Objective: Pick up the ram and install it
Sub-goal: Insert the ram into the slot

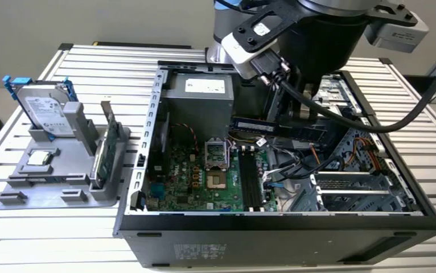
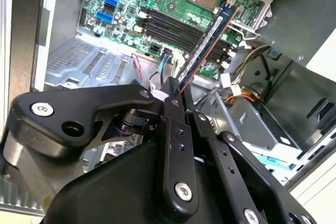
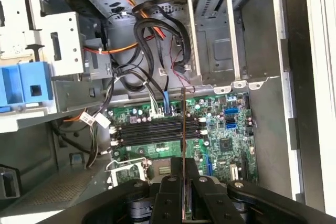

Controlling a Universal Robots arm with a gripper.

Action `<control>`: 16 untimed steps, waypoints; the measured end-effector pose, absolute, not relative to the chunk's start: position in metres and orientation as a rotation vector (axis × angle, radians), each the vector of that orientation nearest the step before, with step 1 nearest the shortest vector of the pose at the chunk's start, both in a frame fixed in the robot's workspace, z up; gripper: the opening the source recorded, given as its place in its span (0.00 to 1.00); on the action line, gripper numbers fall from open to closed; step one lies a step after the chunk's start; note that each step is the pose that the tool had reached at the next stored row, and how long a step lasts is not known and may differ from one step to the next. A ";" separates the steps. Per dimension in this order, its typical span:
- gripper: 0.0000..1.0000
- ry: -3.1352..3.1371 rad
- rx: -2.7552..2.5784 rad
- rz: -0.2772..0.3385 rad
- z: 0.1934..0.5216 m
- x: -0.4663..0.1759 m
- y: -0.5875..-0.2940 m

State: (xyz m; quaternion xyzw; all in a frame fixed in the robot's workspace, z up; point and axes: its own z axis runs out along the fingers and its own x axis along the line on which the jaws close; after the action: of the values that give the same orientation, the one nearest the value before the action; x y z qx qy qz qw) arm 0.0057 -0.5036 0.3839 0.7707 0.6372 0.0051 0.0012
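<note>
The open computer case [image 1: 279,239] lies on the slatted table [image 1: 431,142], its walls boxing in the motherboard [image 1: 195,182] on every side. In the exterior view the grey power supply [image 1: 199,99] closes off the far end. A metal drive cage [image 1: 354,190] and a tangle of cables [image 1: 297,162] crowd the exterior view's right. The freest room is straight above the board, over the long black memory slots [image 1: 250,182], which lie bare between the processor socket [image 1: 216,153] and the cables. The arm reaches down into the case from above. The ram [image 1: 252,125] hangs level in the air, clear of the board and just beside the power supply's lower edge. In the second wrist view the pincer [image 2: 175,90] is clenched on the middle of the ram [image 2: 207,45], its two black fingers pressed flat against the stick's faces with no gap showing. One end of the stick juts out toward the slots [image 2: 168,27]. In the first wrist view the ram [image 3: 182,124] reads as a thin dark line rising from the pincer [image 3: 183,174] and crossing the slots [image 3: 152,129] at a right angle. Outside the case, on the exterior view's left, a grey holder [image 1: 20,193] carries a hard drive [image 1: 47,111] and an upright green card [image 1: 104,153].
</note>
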 end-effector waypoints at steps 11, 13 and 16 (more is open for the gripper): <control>0.00 1.843 2.540 0.016 0.384 0.006 -0.503; 0.00 1.835 2.546 0.016 0.384 0.006 -0.502; 0.00 1.825 2.553 0.016 0.384 0.006 -0.499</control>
State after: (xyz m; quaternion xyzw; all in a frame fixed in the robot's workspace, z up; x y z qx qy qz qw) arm 0.0056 -0.4994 0.3839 0.8135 0.5816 0.0050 0.0016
